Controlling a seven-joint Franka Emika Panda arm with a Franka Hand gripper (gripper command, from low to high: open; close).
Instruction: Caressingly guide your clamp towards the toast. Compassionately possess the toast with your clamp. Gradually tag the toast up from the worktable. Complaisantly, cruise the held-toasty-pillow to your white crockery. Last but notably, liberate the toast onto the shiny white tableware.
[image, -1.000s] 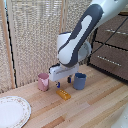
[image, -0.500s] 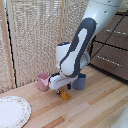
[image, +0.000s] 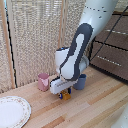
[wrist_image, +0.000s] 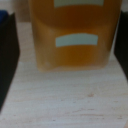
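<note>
The toast (image: 65, 96) is a small orange-yellow block on the wooden worktable (image: 90, 107), directly under my clamp (image: 63, 95). The white gripper head sits low over it, dark-blue fingers down on either side. In the wrist view the toast (wrist_image: 75, 35) is blurred and fills the space between the two dark fingers (wrist_image: 7, 60), which stand apart at its sides; I cannot tell whether they touch it. The white plate (image: 12, 111) with a speckled gold rim lies at the exterior view's lower left, well apart from the clamp.
A pink cup (image: 43, 81) stands just to the exterior view's left of the clamp, a blue cup (image: 81, 81) just to its right behind the arm. A woven screen (image: 35, 40) backs the table. Dark shelving (image: 112, 50) is at the right.
The arm has come down and forward, so the clamp has lowered from above the cups to table level around the toast. Cups and plate have not moved.
</note>
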